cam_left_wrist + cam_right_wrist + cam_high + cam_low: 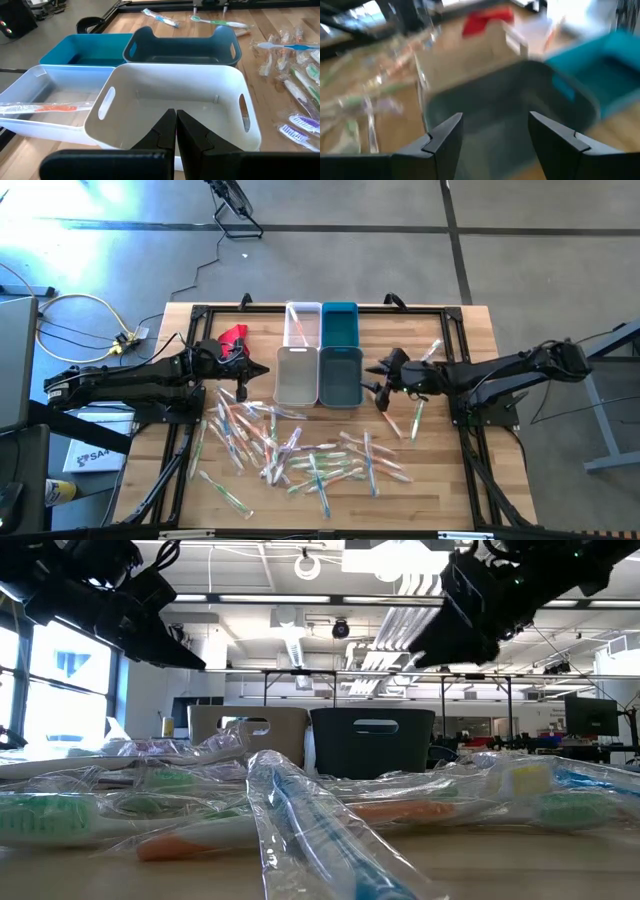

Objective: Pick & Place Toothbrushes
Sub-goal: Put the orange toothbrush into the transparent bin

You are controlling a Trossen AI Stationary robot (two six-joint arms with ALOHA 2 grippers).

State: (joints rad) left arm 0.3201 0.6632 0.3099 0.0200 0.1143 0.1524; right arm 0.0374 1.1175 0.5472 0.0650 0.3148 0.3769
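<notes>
Many wrapped toothbrushes (300,455) with pink, orange, green and blue handles lie scattered on the near half of the wooden table (470,330). One orange toothbrush (47,107) lies flat in the clear bin (302,323). My left gripper (243,372) hangs shut above the table, just left of the white bin (296,375), its fingertips (176,125) aimed at that bin's near wall. My right gripper (378,385) stands open and empty in the air, just right of the dark grey bin (341,376), which fills its wrist view (510,110).
Four bins stand together at the table's middle: clear and teal (340,322) behind, white and dark grey in front. A red cloth (233,336) lies at the far left. Two toothbrushes (418,418) lie apart beneath the right arm. Black frame rails (460,440) run along the table.
</notes>
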